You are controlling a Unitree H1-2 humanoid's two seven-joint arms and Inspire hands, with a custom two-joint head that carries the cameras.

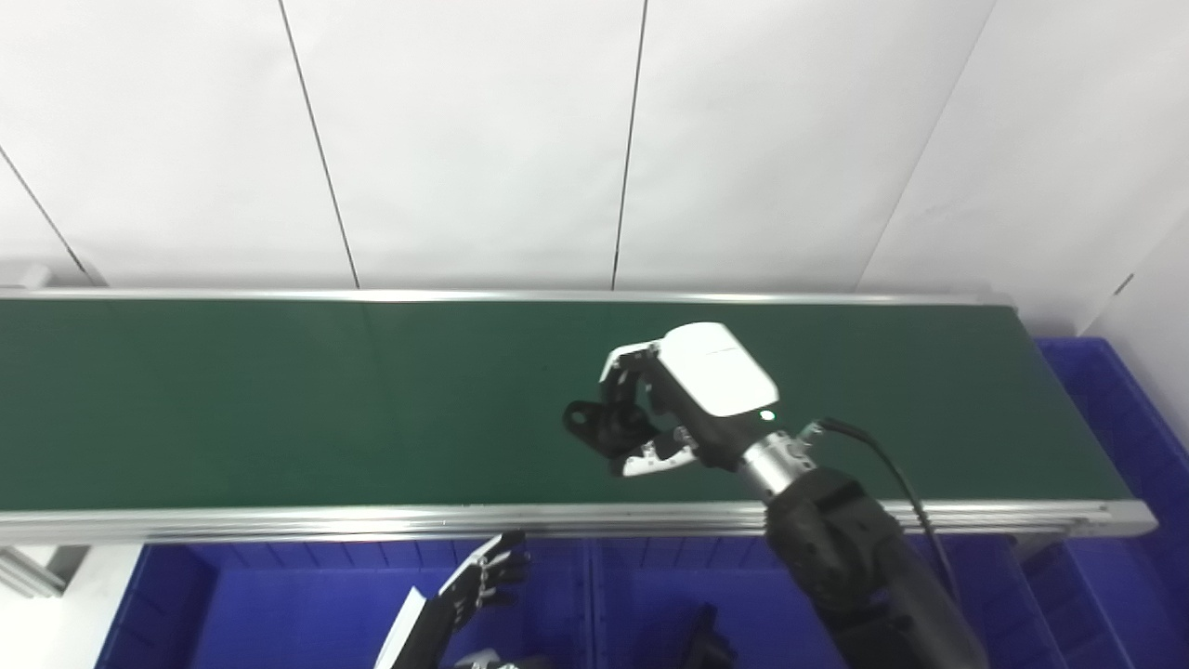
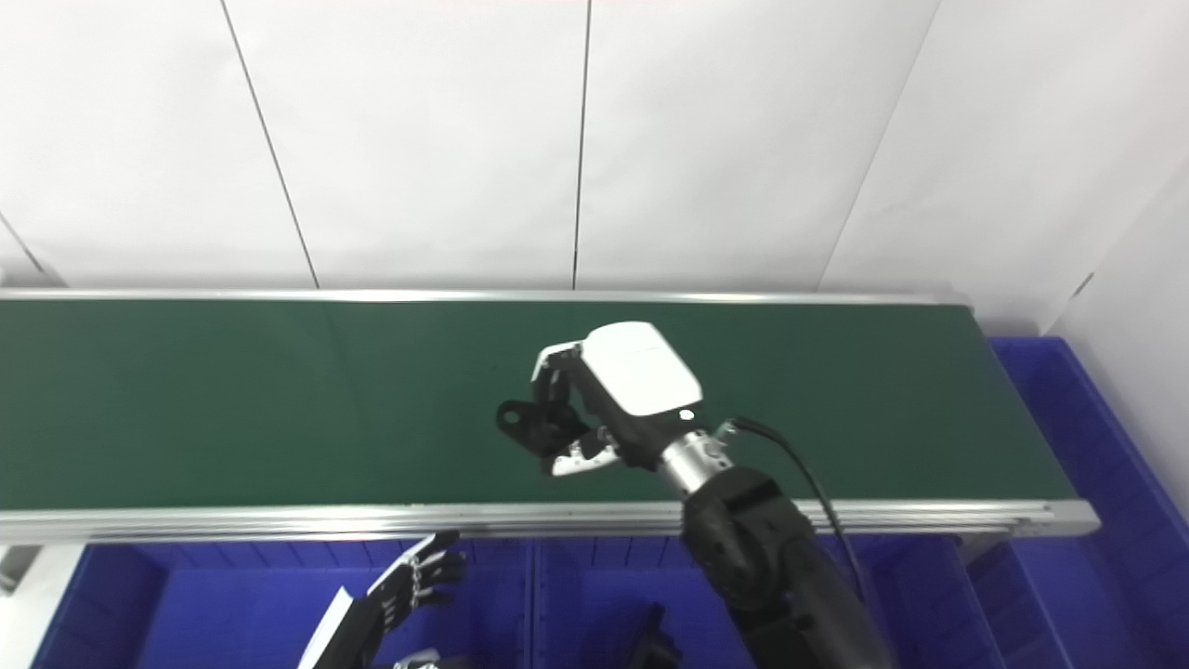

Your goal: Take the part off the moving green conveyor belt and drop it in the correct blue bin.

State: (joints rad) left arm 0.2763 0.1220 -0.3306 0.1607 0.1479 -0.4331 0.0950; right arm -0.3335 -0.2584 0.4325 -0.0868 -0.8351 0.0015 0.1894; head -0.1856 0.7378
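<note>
Black part point(image 1: 599, 426) with a round eyelet at its left end, pinched between the curled fingers point(image 1: 624, 370) and thumb of the right hand point(image 1: 683, 400), over the near half of the green conveyor belt point(image 1: 279, 400); whether lifted clear of the belt or touching it, cannot tell. Left hand point(image 1: 488, 569) low over the blue bin point(image 1: 307, 595) in front of the belt, fingers loosely spread, holding nothing. Another blue bin point(image 1: 1105, 409) off the belt's right end.
</note>
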